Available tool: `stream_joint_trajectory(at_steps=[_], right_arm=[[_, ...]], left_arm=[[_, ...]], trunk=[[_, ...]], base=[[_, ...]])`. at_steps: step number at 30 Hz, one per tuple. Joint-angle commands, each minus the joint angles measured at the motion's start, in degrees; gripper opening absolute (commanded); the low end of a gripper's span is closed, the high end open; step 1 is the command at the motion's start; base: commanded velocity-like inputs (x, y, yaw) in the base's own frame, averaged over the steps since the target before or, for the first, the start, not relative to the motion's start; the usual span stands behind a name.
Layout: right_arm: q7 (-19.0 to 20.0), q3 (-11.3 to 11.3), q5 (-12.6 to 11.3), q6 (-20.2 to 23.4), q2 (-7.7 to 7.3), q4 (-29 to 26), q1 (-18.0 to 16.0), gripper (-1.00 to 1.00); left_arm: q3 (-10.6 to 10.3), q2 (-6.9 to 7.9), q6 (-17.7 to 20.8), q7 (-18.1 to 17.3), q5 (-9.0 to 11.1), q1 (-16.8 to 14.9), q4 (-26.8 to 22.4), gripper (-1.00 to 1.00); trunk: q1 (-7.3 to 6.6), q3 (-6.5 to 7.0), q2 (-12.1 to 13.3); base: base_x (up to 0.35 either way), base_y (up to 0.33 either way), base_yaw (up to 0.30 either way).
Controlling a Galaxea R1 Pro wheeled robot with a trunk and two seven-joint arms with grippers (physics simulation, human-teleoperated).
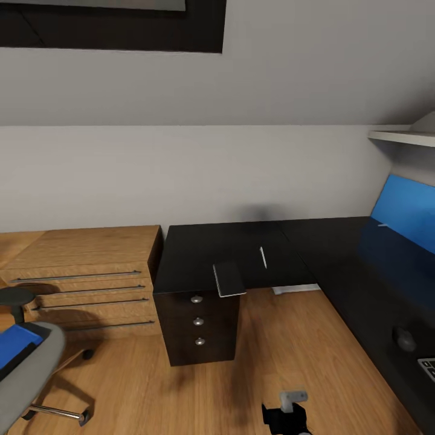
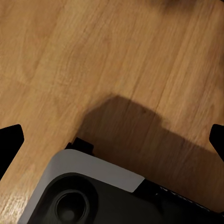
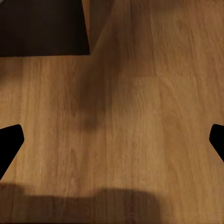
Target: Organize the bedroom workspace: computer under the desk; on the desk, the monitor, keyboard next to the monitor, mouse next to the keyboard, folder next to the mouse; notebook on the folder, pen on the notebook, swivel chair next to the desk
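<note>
I'm facing the long glossy black desk point(image 1: 241, 254), L-shaped, w/ a black three-knob drawer unit point(image 1: 198, 329) under its near corner. A thin grey notebook point(image 1: 229, 279) is lying at the desk's front edge, overhanging a bit, and a slim white stick, prob. the pen point(image 1: 263, 257), is lying just beside it on the top. The bright blue flat folder point(image 1: 13, 349) is sitting on the grey seat of the swivel chair point(image 1: 30, 374) at my left, so that's the pickup not yet done. On the right desk wing, a small dark oval mouse point(image 1: 404, 339) is resting near the dark-keyed keyboard point(image 1: 428, 367), both already up top; the blue glowing panel point(image 1: 403, 211) behind looks like the monitor screen. Low oak drawers point(image 1: 81, 281) are standing against the wall.

Both jaws are spread wide, holding nothing: left gripper point(image 2: 112, 140) is hanging over light wood floor and something grey and black, right gripper point(image 3: 112, 140) over bare light wood floor point(image 3: 140, 116), touching nothing.
</note>
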Motion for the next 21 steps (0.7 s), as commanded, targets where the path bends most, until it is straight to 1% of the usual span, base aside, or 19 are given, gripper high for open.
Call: stream_joint_trajectory(at_steps=[1,5,6,7,8,10,12,13,14,17,19,21], right_arm=[[-0.1,0.5,-0.3,-0.6,0.05,0.1,0.2,1.00],[0.1,0.5,-0.1,-3.1,0.12,0.1,1.3,1.00],[0.1,0.5,-0.1,-4.9,0.16,0.1,1.7,1.00],[0.1,0.5,-0.1,-4.9,0.16,0.1,1.7,1.00],[0.1,0.6,-0.1,-6.7,0.21,0.1,2.1,1.00],[0.1,0.6,-0.1,-8.0,0.31,0.1,2.4,1.00],[0.2,0.6,-0.1,-9.1,0.76,0.1,2.7,1.00],[0.2,0.6,-0.1,-9.4,1.03,0.1,2.7,1.00],[0.2,0.6,-0.1,-9.7,1.71,0.1,2.8,1.00],[0.1,0.6,-0.1,-10.0,3.03,0.1,2.9,1.00],[-0.1,0.5,-0.1,-10.2,4.62,0.1,3.0,1.00],[-0.2,0.5,-0.1,-10.2,5.06,0.1,3.1,1.00]], left_arm=[[-0.4,0.03,-0.2,-0.2,0.6,0.0,0.1,1.00],[-0.4,0.03,-0.1,-0.2,0.6,0.0,0.1,1.00],[-0.4,0.03,-0.1,-0.2,0.6,0.0,0.1,1.00],[-0.4,0.03,-0.1,-0.2,0.6,0.0,0.1,1.00],[-0.4,0.03,-0.1,-0.2,0.6,0.0,0.1,1.00],[-0.4,0.03,-0.1,-0.2,0.7,0.0,0.1,1.00],[-0.4,-0.01,-0.1,-0.2,0.7,0.0,0.1,1.00],[-0.4,-0.02,-0.1,-0.2,0.7,0.0,0.1,1.00],[-0.4,-0.04,-0.1,-0.2,0.7,0.0,0.1,1.00],[-0.3,-0.05,-0.1,-0.2,0.7,0.0,0.1,1.00],[-0.3,-0.09,-0.1,-0.2,0.7,0.0,0.1,1.00],[-0.3,-0.14,-0.1,-0.2,0.7,0.0,0.1,1.00]], trunk=[[0.00,-0.06,0.0],[0.00,-0.06,0.0],[0.00,-0.06,0.0],[0.00,-0.06,0.0],[0.00,-0.06,0.0],[0.00,-0.06,0.0],[0.00,-0.06,0.0],[0.00,-0.06,0.0],[0.00,-0.06,0.0],[0.00,-0.06,0.0],[0.00,-0.06,0.0],[0.00,-0.06,0.0]], base=[[0.000,0.000,0.000],[0.000,0.000,0.000],[0.000,0.000,0.000],[0.000,0.000,0.000],[0.000,0.000,0.000],[0.000,0.000,0.000],[0.000,0.000,0.000],[0.000,0.000,0.000],[0.000,0.000,0.045],[0.000,0.000,0.124],[0.000,0.000,0.218],[0.000,0.000,0.246]])
